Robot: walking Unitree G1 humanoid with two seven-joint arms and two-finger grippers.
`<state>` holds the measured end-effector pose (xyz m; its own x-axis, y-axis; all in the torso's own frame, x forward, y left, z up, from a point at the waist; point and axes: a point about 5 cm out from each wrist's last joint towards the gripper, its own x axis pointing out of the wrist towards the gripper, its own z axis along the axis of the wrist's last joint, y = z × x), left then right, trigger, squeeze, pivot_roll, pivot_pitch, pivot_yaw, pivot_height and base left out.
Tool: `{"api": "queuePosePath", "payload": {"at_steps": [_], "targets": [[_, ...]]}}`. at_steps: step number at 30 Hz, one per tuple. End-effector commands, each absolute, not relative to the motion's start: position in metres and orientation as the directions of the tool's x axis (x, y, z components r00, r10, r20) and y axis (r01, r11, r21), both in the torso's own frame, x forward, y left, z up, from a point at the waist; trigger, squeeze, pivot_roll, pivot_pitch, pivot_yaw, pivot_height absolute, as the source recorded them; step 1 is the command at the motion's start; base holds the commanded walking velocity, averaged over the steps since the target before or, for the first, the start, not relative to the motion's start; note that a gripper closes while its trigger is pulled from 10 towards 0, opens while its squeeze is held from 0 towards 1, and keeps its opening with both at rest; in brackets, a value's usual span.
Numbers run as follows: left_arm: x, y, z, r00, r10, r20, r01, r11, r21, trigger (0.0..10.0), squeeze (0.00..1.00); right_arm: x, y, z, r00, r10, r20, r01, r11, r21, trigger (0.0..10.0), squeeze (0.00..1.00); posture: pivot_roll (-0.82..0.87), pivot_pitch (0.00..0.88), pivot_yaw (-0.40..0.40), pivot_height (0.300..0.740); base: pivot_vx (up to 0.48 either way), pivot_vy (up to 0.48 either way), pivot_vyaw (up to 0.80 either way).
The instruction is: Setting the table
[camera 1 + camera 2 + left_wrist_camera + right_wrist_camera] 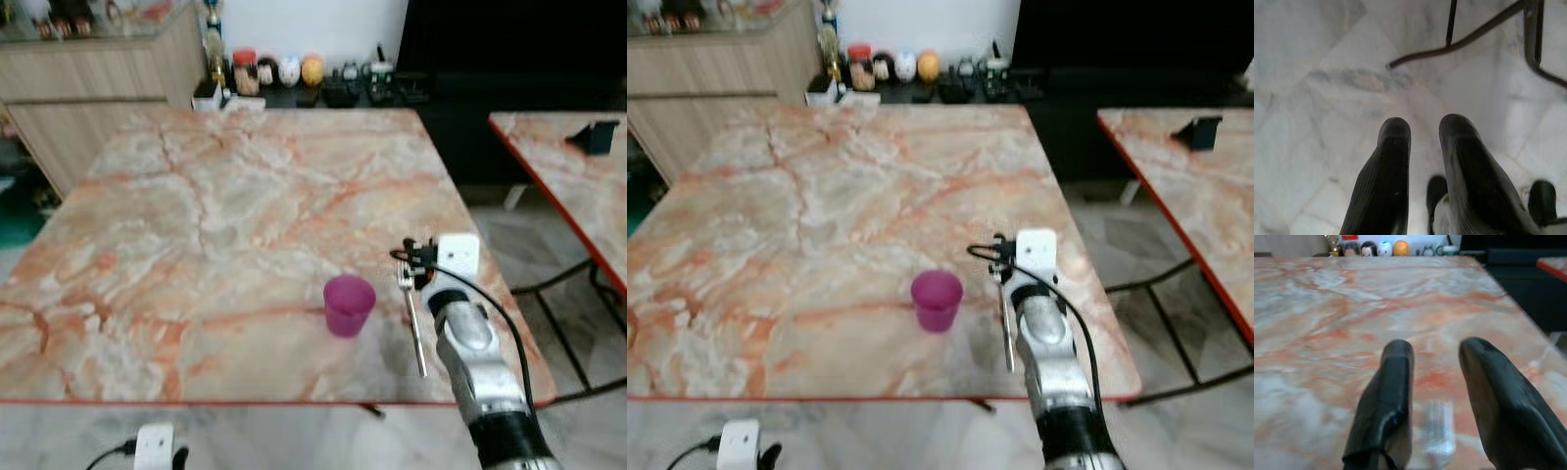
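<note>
While the left gripper hangs over the floor with fingers slightly parted, the right gripper hovers spread above a fork; the fork lies on the table just right of a purple cup.

Glossy marble table, metal fork

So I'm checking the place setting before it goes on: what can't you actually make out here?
- Fork: its handle end shows left of the right arm in the eye views; in the right wrist view only blurred tines show between the open right gripper.
- Inside of the purple cup: too blurred to tell whether it holds anything.
- Jars and figures beyond the table: too small to identify.
- Left gripper: hanging over floor.
</note>
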<state>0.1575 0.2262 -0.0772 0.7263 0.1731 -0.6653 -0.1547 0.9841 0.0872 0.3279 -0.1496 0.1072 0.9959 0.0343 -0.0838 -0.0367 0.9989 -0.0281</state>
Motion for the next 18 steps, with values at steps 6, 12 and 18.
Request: {"api": "queuePosePath", "payload": {"at_steps": [6,12,18], "targets": [[0.153,0.229,-0.079,0.713,0.185,-0.676,-0.16,0.982,0.1,10.0,0.0,0.323,-0.153,0.096,0.986,0.012,-0.165,-0.015,1.0,-0.017,10.0,1.0,0.03,0.0,0.001,0.74,0.0,0.0,0.0],[0.153,0.229,-0.079,0.712,0.183,-0.678,-0.159,0.982,0.098,10.0,0.0,0.32,-0.158,0.079,0.955,-0.056,-0.291,0.071,0.997,0.043,10.0,1.0,0.03,0.0,0.0,0.74,0.0,0.0,0.0],[0.152,0.228,-0.08,0.71,0.18,-0.681,-0.157,0.983,0.096,10.0,0.0,0.323,-0.152,0.077,0.945,-0.013,-0.326,0.032,0.998,0.054,10.0,0.18,0.02,0.0,0.001,0.74,0.0,0.0,0.0]]}}
